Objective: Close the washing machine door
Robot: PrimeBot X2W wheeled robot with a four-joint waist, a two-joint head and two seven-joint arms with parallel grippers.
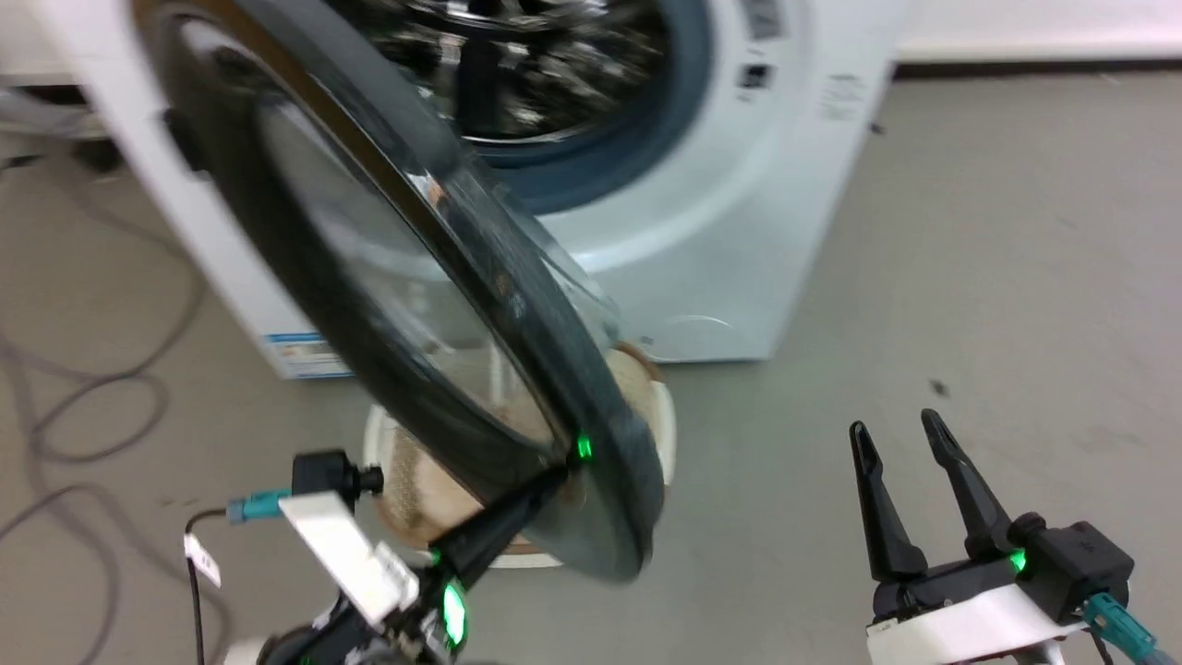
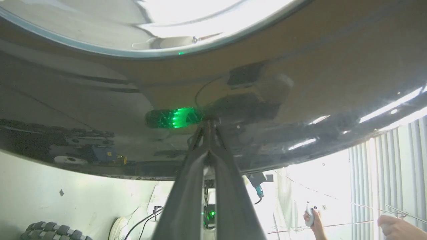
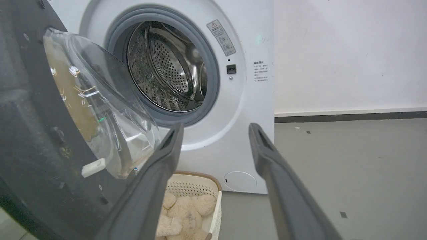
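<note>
The washing machine door [image 1: 369, 305] is touched on its glossy front by the tips of the left gripper [image 1: 563, 462], whose fingers are pinched together on nothing. The right gripper [image 1: 894, 423] is spread and empty, well apart from the door. Beyond it, the washing machine [image 1: 702, 231] is seen open, and most of the swing is judged undone.

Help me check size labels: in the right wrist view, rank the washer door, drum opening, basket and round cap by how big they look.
1. washing machine door, inflated by nearness
2. drum opening
3. basket, partly cut off
4. round cap
</note>
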